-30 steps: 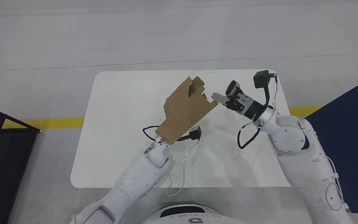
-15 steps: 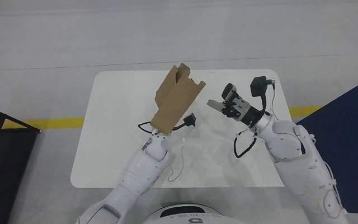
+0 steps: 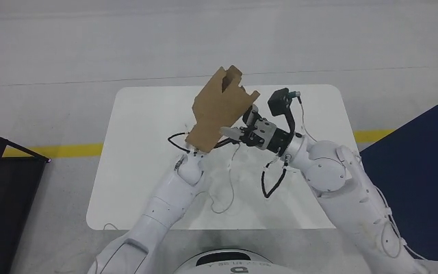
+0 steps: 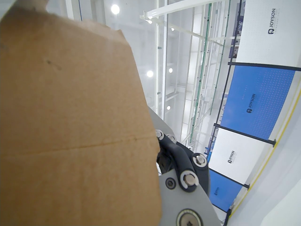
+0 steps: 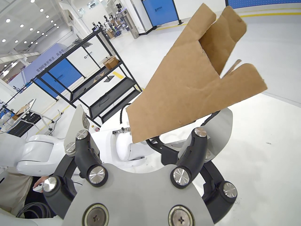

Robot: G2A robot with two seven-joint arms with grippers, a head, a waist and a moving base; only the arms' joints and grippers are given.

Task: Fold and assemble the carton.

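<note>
Here, left gripper (image 4: 164, 147) clamping flat brown cardboard carton (image 3: 219, 109), holding it aloft at frame's upper centre; right gripper (image 3: 238, 130) gaping wide beside it. Unfolding step beginning; next probably needing right-hand pinch.

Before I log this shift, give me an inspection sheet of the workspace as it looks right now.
Surface: white table, rounded corners.
Job's things: carton, partly folded, flaps loose, held above the table.
Clutter: nothing seen.
Grippers: left gripper shut on the carton's lower end; right gripper open at the carton's lower edge, contact unclear.
Cables: black cable looped by the right wrist; pale cable beside the left arm.
Surroundings: grey floor, yellow line, black rack.
</note>
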